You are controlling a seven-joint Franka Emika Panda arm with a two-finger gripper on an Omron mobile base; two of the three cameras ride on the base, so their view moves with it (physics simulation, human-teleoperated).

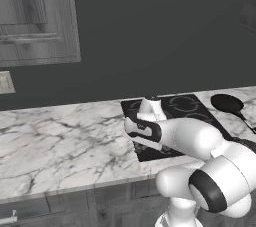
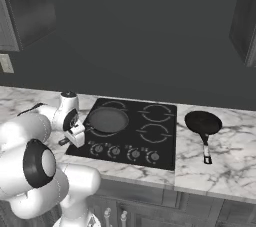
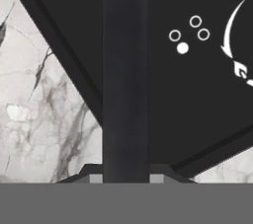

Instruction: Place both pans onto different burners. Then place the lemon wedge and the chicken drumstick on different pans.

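While the grey pan (image 2: 107, 119) is held over the cooktop's left side (image 2: 107, 122), the gripper (image 2: 76, 136) is apparently clamping its handle (image 3: 125, 75); releasing gently is advisable.

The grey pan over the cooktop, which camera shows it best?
The right base view: the whole grey pan is held over the cooktop's left side, its handle running to the end effector. The hand view shows just its handle up close. In the left base view the arm hides it.

Black pan (image 1: 227, 103) on marble counter (image 1: 60, 131) right of cooktop (image 1: 187, 107); arm hides cooktop's left part
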